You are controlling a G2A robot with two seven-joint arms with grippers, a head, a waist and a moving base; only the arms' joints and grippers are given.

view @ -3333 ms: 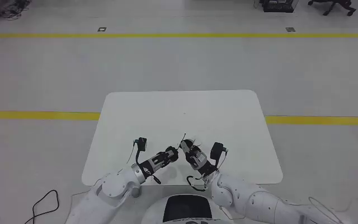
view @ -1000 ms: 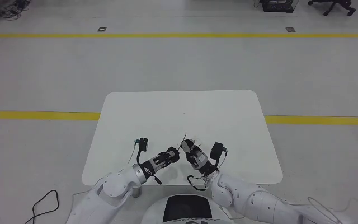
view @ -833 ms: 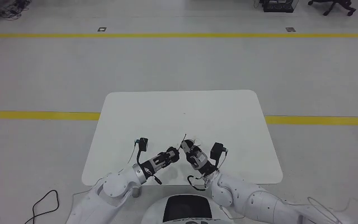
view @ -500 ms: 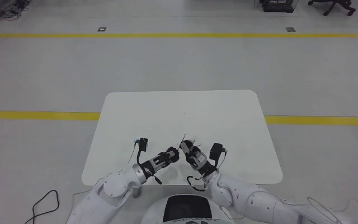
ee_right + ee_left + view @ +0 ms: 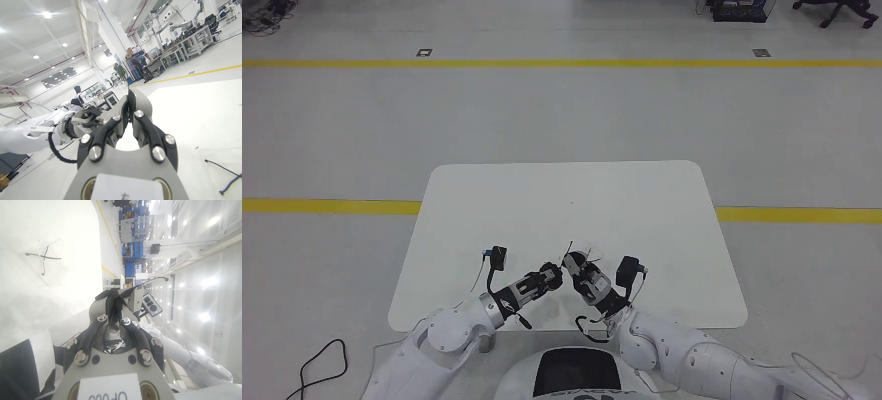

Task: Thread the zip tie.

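Both arms sit well above the near edge of the table point(image 5: 642, 200), tips close together. The right gripper point(image 5: 128, 103) is clamped tight on the zip tie point(image 5: 128, 89), with the thin strap poking out past its fingertips. The left gripper point(image 5: 113, 300) looks pinched closed too, with a thin black strand between its pads. I take that for the same tie's other end.

My tip for this step: hold one end dead steady, line the tail up square with the head's slot, then feed slowly so the strap doesn't buckle. Grip near the tip, it's floppy. Spare ties point(image 5: 43, 256) lie crossed farther out on the table.
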